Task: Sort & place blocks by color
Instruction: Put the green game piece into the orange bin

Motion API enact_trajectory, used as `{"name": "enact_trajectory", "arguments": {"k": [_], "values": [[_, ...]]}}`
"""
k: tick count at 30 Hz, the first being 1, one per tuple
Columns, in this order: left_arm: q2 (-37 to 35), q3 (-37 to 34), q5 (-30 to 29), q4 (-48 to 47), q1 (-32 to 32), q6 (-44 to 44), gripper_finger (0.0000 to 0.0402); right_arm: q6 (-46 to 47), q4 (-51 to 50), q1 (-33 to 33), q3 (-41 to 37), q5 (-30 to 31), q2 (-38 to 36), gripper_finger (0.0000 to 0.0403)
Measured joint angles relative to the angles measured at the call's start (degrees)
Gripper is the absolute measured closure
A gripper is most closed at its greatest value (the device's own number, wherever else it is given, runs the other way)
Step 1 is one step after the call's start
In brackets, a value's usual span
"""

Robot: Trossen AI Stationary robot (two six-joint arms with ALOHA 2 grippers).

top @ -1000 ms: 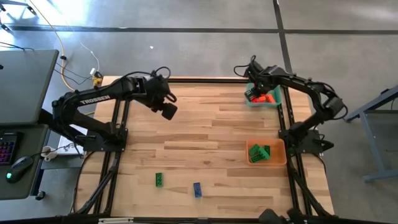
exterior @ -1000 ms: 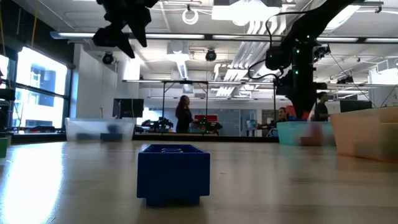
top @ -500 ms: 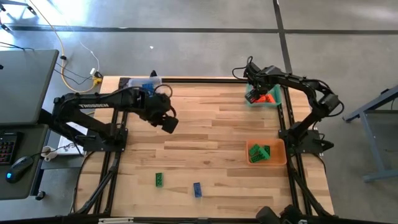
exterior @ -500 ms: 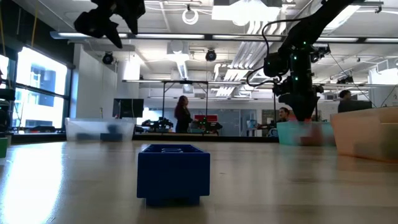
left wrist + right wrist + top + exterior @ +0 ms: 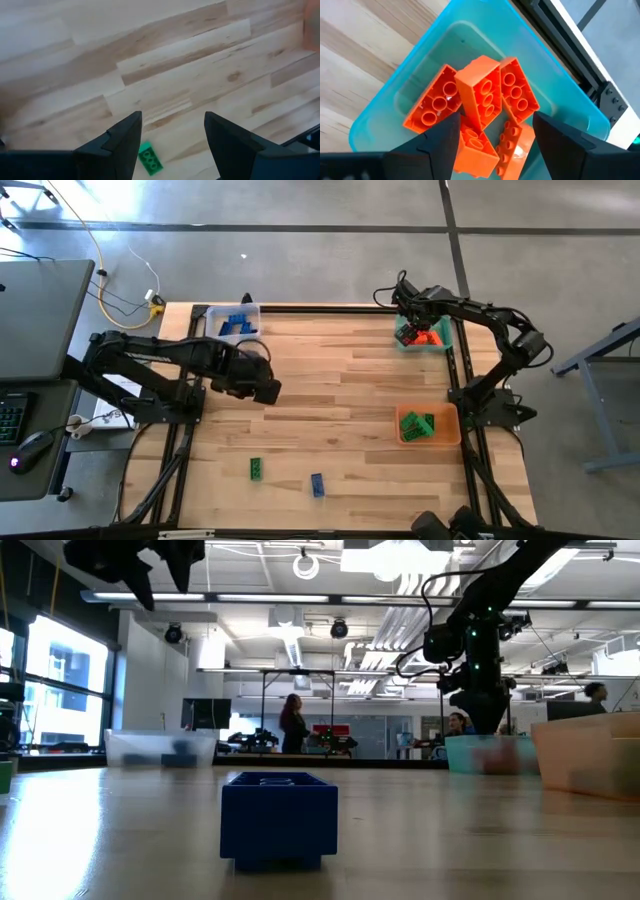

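Three bins (image 5: 428, 424), one loose green block (image 5: 256, 468), one loose blue block (image 5: 317, 485), and two arms (image 5: 160, 358).

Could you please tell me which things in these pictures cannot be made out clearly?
- Clear plastic bin, high view: its blue studded bricks are too small to count.
- Orange square bin, low view: cut off by the edge, its wall hides the contents.
- Green studded brick, left wrist view: partly hidden behind the left gripper.

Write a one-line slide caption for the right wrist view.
Right hand, fingers apart and empty, hovers over the teal bin holding a pile of red-orange blocks.
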Motion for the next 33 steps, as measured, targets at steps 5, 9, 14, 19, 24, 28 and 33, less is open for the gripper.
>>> {"name": "enact_trajectory", "arguments": {"k": [5, 9, 14, 19, 24, 28, 33], "values": [[0.01, 0.00, -1.45, 0.00, -4.39, -6.99, 0.0200, -1.56, 0.09, 0.00, 0.00, 0.11, 0.00, 0.0166], [1.20, -0.04, -3.02, -0.17, -8.51, -11.52, 0.0199, -2.82, 0.71, 0.00, 0.00, 0.12, 0.00, 0.0165], [3.72, -0.04, -1.54, -0.98, -13.06, -17.89, 0.0179, -4.46, 1.67, 0.00, 0.00, 0.15, -0.02, 0.0165], [7.06, -0.04, 1.52, -1.27, -17.03, -25.91, 0.0154, -4.89, 2.82, 0.00, 0.00, 0.13, -0.04, 0.0165], [11.55, -0.04, 2.34, -0.51, -20.93, -32.38, 0.0153, -6.02, 3.27, 0.00, 0.00, -0.73, -0.04, 0.0165], [15.25, -0.04, 2.32, 0.49, -23.78, -37.62, 0.0156, -6.05, 3.27, 0.00, 0.00, -0.77, -0.04, 0.0165], [18.94, -0.04, 2.19, 4.75, -26.11, -41.72, 0.0158, -5.97, 3.27, 0.04, 0.00, -1.20, -0.04, 0.0165]]}}
